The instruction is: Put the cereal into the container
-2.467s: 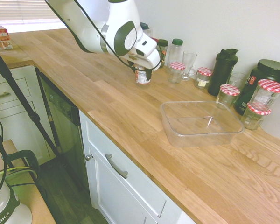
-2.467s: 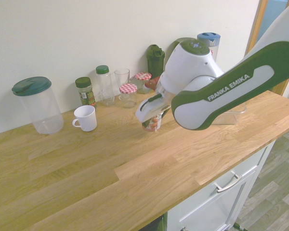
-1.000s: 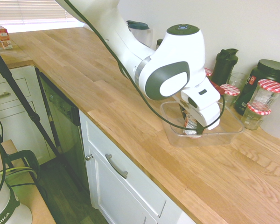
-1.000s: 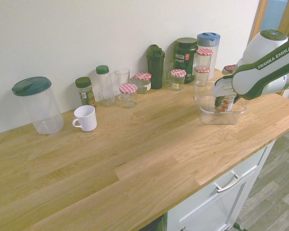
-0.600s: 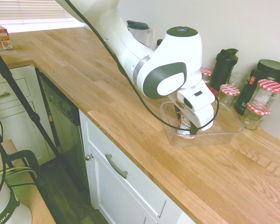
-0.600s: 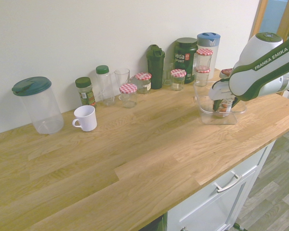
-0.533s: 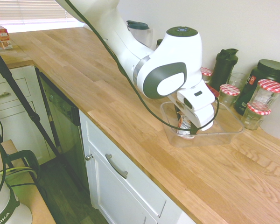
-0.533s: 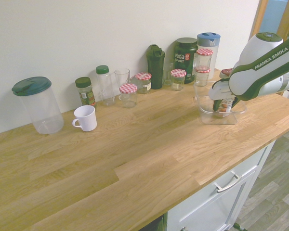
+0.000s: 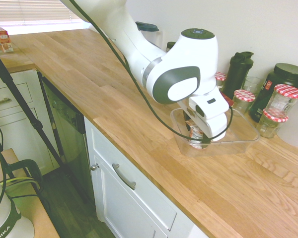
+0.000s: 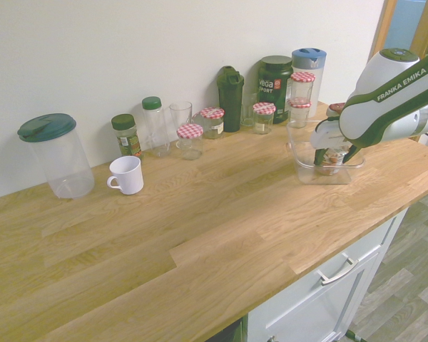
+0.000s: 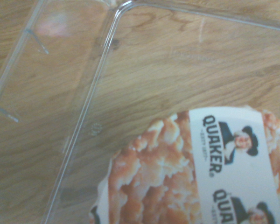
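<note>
The cereal (image 9: 195, 136) is a small white cup with red and dark print. It stands upright on the floor of the container (image 9: 241, 130), a shallow clear tub, near its front left corner. My gripper (image 9: 198, 130) hangs straight above the cup, open, with a finger on either side of its top. From the other side the cereal (image 10: 333, 158) sits low in the container (image 10: 307, 169) beneath the gripper (image 10: 334, 148). The wrist view looks down on the cereal's printed lid (image 11: 191, 172) and the container's wall (image 11: 91, 100).
Glass jars with red checked lids (image 9: 287, 95), a black shaker bottle (image 9: 237, 74) and a dark tub (image 9: 284, 79) line the wall behind the container. A white mug (image 10: 126, 174) and a lidded clear pitcher (image 10: 55, 153) stand far along the counter.
The arm carried the cereal from the middle of the counter into the container and lowered it. In the last half second the gripper opened and kept about the same height; the cup stayed put.
</note>
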Robot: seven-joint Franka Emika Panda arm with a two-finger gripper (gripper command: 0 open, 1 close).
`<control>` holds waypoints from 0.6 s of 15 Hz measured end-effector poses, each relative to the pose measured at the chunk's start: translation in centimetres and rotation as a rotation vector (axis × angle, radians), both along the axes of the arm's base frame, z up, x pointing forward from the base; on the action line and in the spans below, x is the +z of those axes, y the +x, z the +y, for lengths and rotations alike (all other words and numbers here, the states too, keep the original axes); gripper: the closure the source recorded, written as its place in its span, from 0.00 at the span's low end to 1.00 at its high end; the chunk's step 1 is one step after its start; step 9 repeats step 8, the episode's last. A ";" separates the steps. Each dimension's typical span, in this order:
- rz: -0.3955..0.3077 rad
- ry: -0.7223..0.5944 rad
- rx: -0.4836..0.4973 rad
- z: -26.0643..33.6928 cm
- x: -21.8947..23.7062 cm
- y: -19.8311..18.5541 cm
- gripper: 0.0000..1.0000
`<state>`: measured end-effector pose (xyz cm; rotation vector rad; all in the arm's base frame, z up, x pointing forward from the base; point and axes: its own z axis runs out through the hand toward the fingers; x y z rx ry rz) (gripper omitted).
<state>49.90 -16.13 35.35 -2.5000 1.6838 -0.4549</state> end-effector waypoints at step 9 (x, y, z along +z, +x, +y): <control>-0.005 0.130 0.012 3.7 11.9 -2.5 0.00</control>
